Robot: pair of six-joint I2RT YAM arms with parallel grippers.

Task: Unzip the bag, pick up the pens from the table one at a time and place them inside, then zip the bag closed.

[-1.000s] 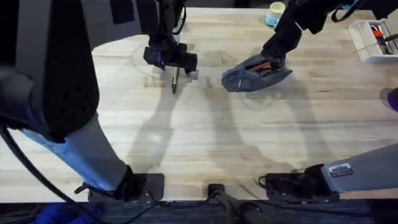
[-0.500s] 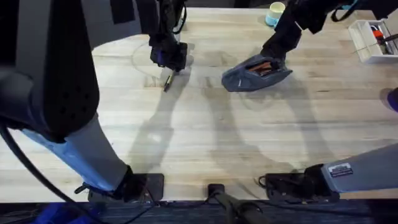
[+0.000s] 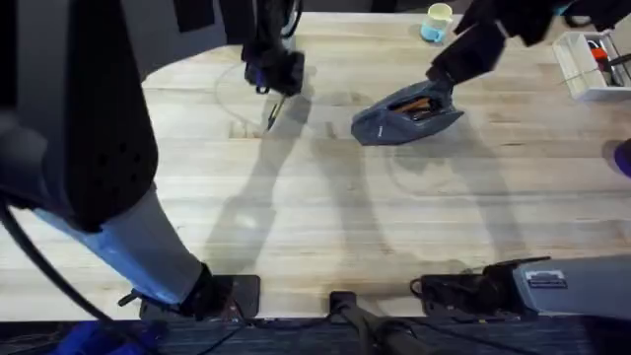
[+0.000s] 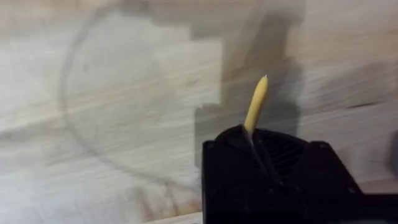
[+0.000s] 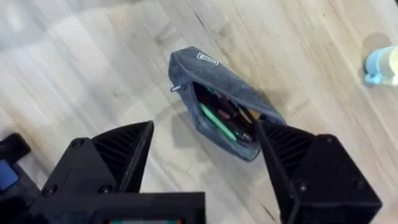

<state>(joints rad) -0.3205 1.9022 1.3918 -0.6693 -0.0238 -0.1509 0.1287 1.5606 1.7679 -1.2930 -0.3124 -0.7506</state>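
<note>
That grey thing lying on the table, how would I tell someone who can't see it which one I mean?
Start from the wooden table and look toward its far side, right of the middle. There lies the bag, a long grey fabric pouch with its zipper open and pens showing inside, just under the right gripper. It is the only soft fabric thing there; the mug beyond it is hard and pale.

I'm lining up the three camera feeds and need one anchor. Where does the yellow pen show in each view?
Overhead: the yellow pen hangs from the left gripper, upper left of centre, left of the grey bag.
Left wrist: it sticks up from between the black fingers, centre right.
Right wrist: I cannot find it; the open bag sits mid-frame.
Shared landmark: the table, under everything.
</note>
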